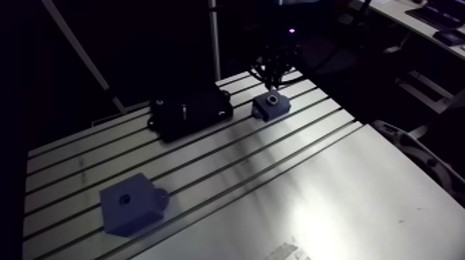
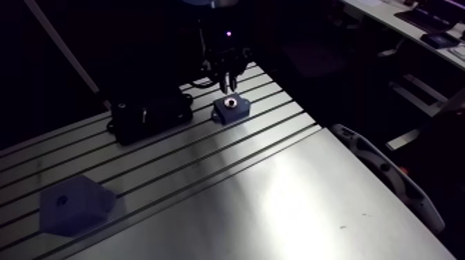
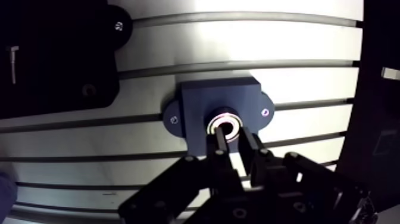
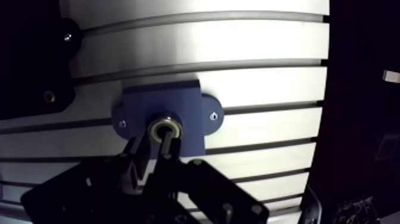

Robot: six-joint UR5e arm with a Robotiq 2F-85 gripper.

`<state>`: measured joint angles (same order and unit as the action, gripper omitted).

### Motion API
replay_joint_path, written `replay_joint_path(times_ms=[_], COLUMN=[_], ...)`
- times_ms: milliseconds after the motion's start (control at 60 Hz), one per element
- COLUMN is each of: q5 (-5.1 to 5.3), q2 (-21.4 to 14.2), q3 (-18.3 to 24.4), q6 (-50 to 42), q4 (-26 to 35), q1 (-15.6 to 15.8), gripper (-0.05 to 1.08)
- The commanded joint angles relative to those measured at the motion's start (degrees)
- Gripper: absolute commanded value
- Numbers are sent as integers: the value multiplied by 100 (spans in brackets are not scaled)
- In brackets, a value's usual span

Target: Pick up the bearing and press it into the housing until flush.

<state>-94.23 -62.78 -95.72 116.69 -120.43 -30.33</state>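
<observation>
Seemingly the picking-up stage: silver ring bearing (image 3: 212, 125) sitting on dark-blue flanged block (image 3: 199, 98) on slotted aluminium desk (image 3: 250, 47). Tool (image 3: 234, 136) open, empty, tips atop. Next: grip the bearing and lift it.

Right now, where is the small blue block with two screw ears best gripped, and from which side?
Probably across the two straight sides of the blue block, from straight above: it lies flat on the slotted aluminium table, bore upward, and rounded ears occupy the other two sides.
</observation>
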Motion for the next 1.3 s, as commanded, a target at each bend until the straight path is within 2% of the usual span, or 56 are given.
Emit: replay_joint_path(times_ms=[17,1300], q5=[-3,-30], q2=[24,219], q3=[14,-73], q6=[-1,-1], q4=[38,-19], q1=[0,-8], gripper=[108,108])
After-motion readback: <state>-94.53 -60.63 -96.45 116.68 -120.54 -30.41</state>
